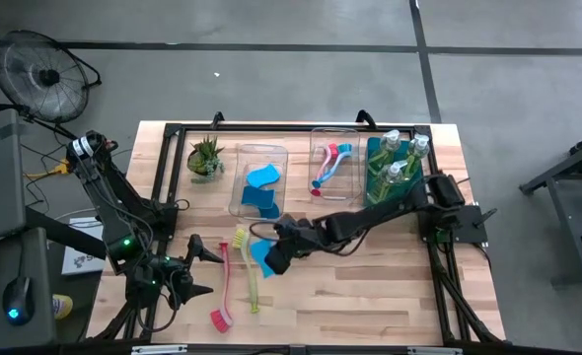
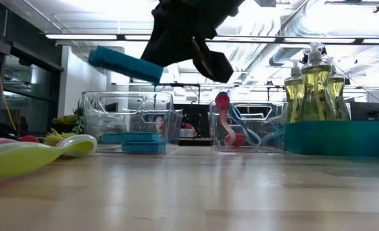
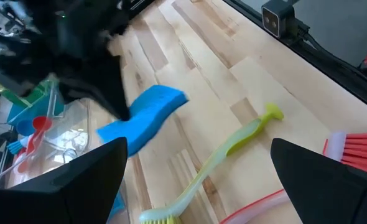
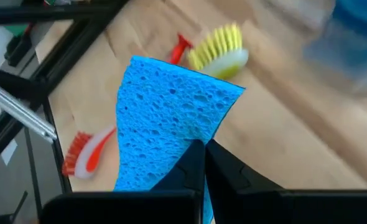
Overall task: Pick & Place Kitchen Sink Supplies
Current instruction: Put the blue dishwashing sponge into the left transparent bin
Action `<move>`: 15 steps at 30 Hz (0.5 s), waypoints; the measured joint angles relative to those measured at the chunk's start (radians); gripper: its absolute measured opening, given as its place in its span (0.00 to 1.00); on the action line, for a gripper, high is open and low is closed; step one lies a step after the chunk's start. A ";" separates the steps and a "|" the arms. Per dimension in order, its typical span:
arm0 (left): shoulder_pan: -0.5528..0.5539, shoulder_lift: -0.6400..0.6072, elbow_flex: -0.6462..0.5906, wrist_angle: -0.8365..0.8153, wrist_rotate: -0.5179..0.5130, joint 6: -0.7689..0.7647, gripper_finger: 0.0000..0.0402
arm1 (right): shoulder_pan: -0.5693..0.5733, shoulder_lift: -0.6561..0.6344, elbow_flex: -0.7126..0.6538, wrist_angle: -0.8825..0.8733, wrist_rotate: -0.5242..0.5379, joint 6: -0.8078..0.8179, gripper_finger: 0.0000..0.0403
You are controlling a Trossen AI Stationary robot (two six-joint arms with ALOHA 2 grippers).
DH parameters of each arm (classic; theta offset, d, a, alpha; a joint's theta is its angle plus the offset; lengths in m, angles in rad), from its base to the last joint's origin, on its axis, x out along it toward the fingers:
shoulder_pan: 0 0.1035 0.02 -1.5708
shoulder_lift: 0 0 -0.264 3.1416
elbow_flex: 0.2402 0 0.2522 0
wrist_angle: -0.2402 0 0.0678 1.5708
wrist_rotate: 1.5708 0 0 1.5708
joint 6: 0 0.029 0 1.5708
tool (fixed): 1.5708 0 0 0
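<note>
Grey concrete floor surrounds the wooden counter (image 1: 370, 296) in the high view, where the clear sponge bin (image 1: 259, 179) makes the handiest landmark: three blue sponges already lie inside it, the potted plant (image 1: 206, 156) stands just beside it, and a second clear bin (image 1: 332, 166) with brushes and a teal bin (image 1: 395, 168) of soap bottles sit on its far side from the plant. Just in front of that sponge bin, the right hand (image 1: 274, 255) is pinched shut on a blue sponge (image 1: 259, 253), with the yellow-green brush (image 1: 246, 266) and red brush (image 1: 223, 291) lying on the boards close by; the left hand (image 1: 194, 266) waits beyond the brushes with its fingers spread wide and empty. From the low view the sponge (image 2: 125, 64) hangs in the air, tilted, well above the bin's rim (image 2: 128, 95). The left wrist view shows the sponge (image 3: 143, 118) drooping from the dark fingers, near the yellow-green brush (image 3: 221, 155). The right wrist view shows the closed fingertips (image 4: 203, 163) gripping only one edge of the sponge (image 4: 165, 118). The step appears to be carrying it to the sponge bin; it would be done well by keeping the sponge high enough for its sagging end to clear the rim, centring it over the opening, then lowering before releasing, since an edge grip lets it swing.
</note>
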 joint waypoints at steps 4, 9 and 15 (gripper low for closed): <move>0.000 0.000 0.000 -0.001 0.001 -0.006 0.97 | -0.035 -0.026 0.000 0.001 0.005 -0.046 0.00; 0.000 0.000 0.000 0.002 -0.002 -0.019 0.97 | -0.095 -0.048 0.000 0.027 0.002 -0.113 0.00; 0.000 0.000 0.000 0.005 -0.006 -0.019 0.97 | -0.181 -0.048 0.001 0.068 -0.019 -0.186 0.00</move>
